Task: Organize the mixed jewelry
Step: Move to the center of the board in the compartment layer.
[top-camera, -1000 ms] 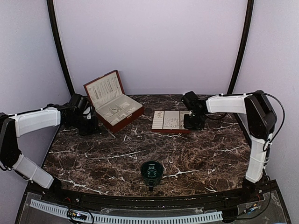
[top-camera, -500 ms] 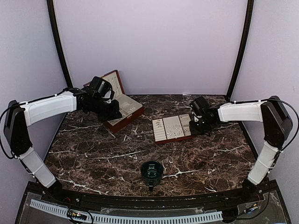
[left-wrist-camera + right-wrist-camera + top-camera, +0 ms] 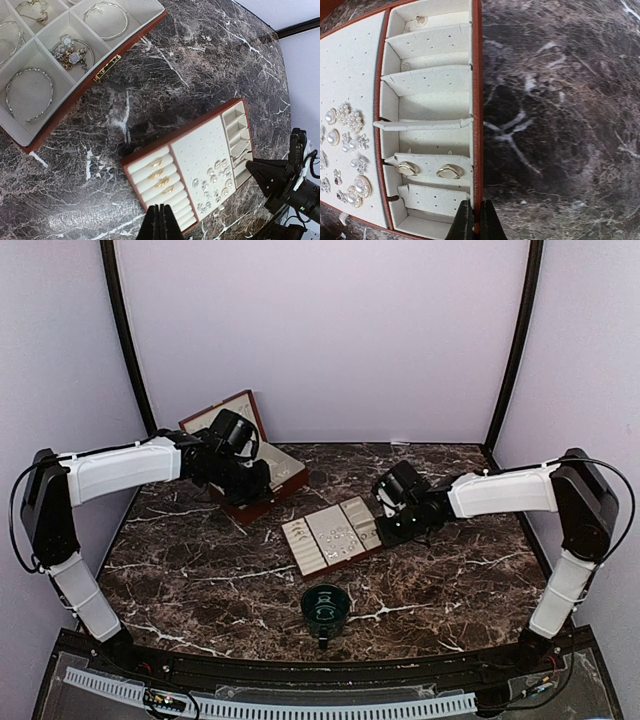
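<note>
Dark, white-veined marble covers the table (image 3: 200, 580). Near its middle the mixed jewelry (image 3: 215, 182) lies in a cream-padded jewelry tray (image 3: 195, 147) with a red-brown rim. Pearl and crystal earrings cluster on the perforated centre panel. Gold rings (image 3: 159, 174) sit in the ring rolls at one side, and two gold earrings (image 3: 427, 170) in the slotted section at the other. The right end effector (image 3: 472, 205) is pinched narrow on the tray's outer wall by that slotted section (the red rim runs straight in between its fingers). The left end effector (image 3: 159, 212) is closed tight with nothing in it, raised off the table by the open red-brown jewelry box (image 3: 75, 102). Bangles and chains lie in the box's compartments. A dark green cup (image 3: 326, 608) stands apart from the tray, nearer the arm bases.
</note>
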Tool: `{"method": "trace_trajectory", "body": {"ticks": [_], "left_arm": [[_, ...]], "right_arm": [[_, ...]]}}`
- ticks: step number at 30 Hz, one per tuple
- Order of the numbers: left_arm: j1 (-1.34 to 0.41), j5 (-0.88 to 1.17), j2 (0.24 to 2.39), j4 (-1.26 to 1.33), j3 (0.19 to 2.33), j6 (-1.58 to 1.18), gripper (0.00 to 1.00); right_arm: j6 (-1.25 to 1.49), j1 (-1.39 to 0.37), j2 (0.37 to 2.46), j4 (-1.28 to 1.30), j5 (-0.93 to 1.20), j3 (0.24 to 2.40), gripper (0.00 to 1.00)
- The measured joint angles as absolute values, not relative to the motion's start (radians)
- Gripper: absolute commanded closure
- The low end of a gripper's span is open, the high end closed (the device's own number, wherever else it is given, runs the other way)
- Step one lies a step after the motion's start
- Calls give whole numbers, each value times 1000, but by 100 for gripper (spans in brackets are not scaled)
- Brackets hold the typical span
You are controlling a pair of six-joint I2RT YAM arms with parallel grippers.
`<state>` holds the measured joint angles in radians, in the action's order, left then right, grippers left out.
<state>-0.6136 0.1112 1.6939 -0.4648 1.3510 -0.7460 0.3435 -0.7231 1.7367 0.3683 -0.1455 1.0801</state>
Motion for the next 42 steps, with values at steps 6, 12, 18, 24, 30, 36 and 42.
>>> {"method": "trace_trajectory", "body": {"ticks": [6,12,18,24,30,36,42], "left_arm": [[-613,137,1682,-429,1270,-716,100],[-614,164,1632,-385,1155,-678,100],[-614,196,1564,-316,1084,-645,100],[-614,209,1534,-280,1041,-620,100],[-614,208,1512,-264,1020,-599,100],[-614,204,1500,-254,1013,-596,100],[-614,195,1493,-255,997,-604,100]], "right_arm": [[326,-819,1806,337,-111,1090,100],[300,-842,1822,351,-108,1113,100],[288,-842,1813,391,-155,1118,100],[288,-842,1747,435,-192,1108,100],[290,-839,1705,484,-234,1074,100],[315,-810,1630,515,-265,1007,100],[339,-741,1543,539,-287,928,100]]}}
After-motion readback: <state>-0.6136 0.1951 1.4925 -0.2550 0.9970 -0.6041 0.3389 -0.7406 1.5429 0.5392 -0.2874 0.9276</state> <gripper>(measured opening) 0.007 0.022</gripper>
